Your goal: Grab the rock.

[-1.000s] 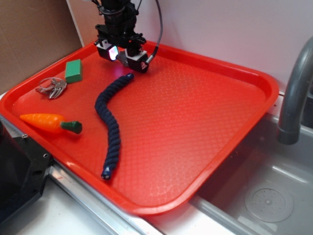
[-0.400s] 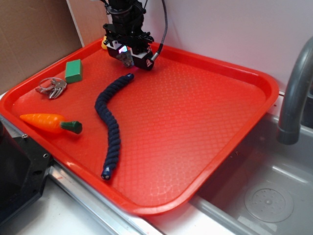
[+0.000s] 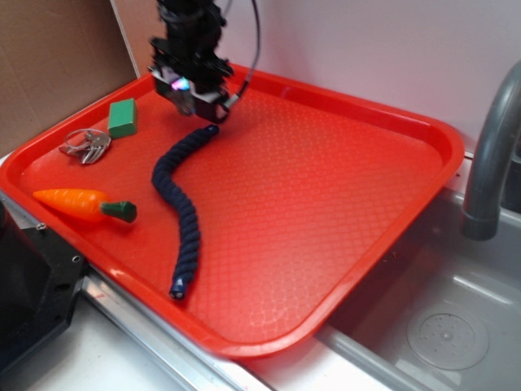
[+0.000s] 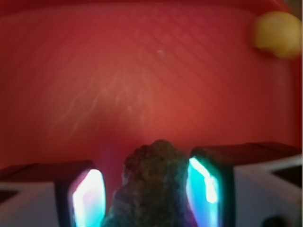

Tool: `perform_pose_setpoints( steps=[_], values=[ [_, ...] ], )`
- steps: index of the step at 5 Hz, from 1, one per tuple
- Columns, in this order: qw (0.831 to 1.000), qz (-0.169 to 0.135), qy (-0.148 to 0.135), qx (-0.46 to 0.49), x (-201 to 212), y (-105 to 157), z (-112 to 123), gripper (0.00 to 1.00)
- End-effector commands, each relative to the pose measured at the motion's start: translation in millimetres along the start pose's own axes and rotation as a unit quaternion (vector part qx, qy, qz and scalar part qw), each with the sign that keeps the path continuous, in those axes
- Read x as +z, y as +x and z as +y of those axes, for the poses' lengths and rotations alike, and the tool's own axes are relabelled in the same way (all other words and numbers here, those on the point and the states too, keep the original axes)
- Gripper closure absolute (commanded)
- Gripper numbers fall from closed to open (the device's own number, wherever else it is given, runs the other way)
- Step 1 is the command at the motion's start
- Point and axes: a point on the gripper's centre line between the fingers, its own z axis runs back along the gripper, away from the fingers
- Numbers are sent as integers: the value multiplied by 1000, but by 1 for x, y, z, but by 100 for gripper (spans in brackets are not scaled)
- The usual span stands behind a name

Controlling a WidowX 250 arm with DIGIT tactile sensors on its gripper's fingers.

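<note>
1. To the gripper's left in the exterior view, you had a green block [image 3: 123,117] and a bunch of keys [image 3: 85,145] lying apart on the red tray [image 3: 342,204], with a toy carrot [image 3: 81,204] nearer the front edge.
2. Your gripper [image 3: 192,90] hung over the tray's far left corner; the wrist view caught the rock [image 4: 154,182] standing between its lit fingers [image 4: 87,198], the jaws narrowed to about the stone's width. Whether both pads pressed it or the rock was clear of the tray, you could not tell from either view.
3. The rock looked stiff, rough and angular, so it likely gripped well but could pivot on a jagged point; its broader lower body seemed the safer hold than the narrow top.
4. Just below and right of the gripper, a dark blue braided rope [image 3: 181,204] snaked toward the front edge.
5. Up to the right in the wrist view, a smooth yellow lump [image 4: 278,33] sat by the tray's wall, well apart.
</note>
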Motion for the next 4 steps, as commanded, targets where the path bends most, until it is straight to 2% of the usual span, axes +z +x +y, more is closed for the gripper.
perform_pose_setpoints(
  steps=[1,2,3,4],
  values=[
    [991,-68,-110,-42,129,-48,-19,100],
    [988,-47,-128,-75,184,-59,-34,100],
    [987,-28,-133,-86,214,-57,-35,100],
    [989,-22,-119,-89,205,-52,-39,100]
  ],
)
